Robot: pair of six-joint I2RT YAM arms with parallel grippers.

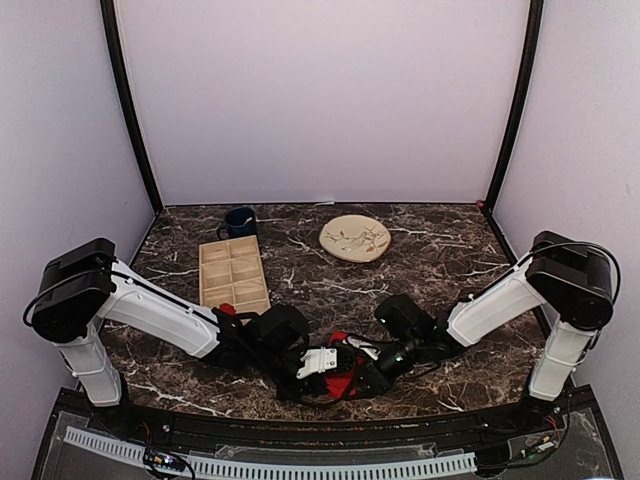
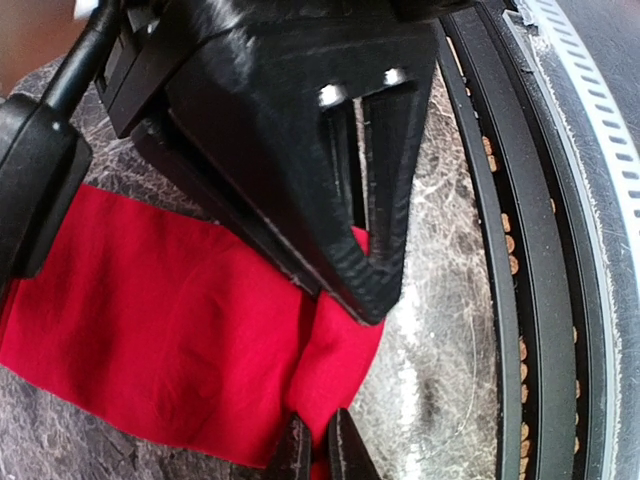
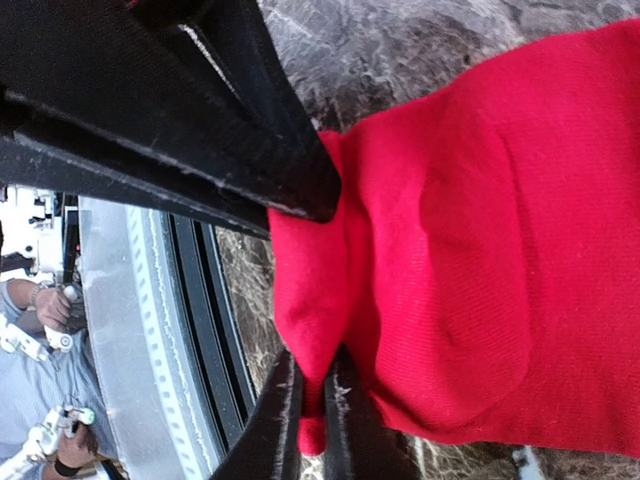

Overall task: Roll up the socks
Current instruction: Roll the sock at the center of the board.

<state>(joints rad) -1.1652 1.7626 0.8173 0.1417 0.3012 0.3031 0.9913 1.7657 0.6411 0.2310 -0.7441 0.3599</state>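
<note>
1. The left gripper was seen closed on a corner of the red socks, with the fabric's edge pinched between its two black fingers.
2. The right gripper was clamped on a bunched fold of the same red fabric, which was pressed against both of its fingers.
3. The two grippers were found close together, with the socks between and beneath them.
4. The socks were laid on the dark marbled desk, well apart from the beige plate, on its near side towards the arm bases.
5. A beige compartmented tray was seen to the left of the plate and slightly nearer.
6. A dark blue mug was set further left of the plate, about level with it.
</note>
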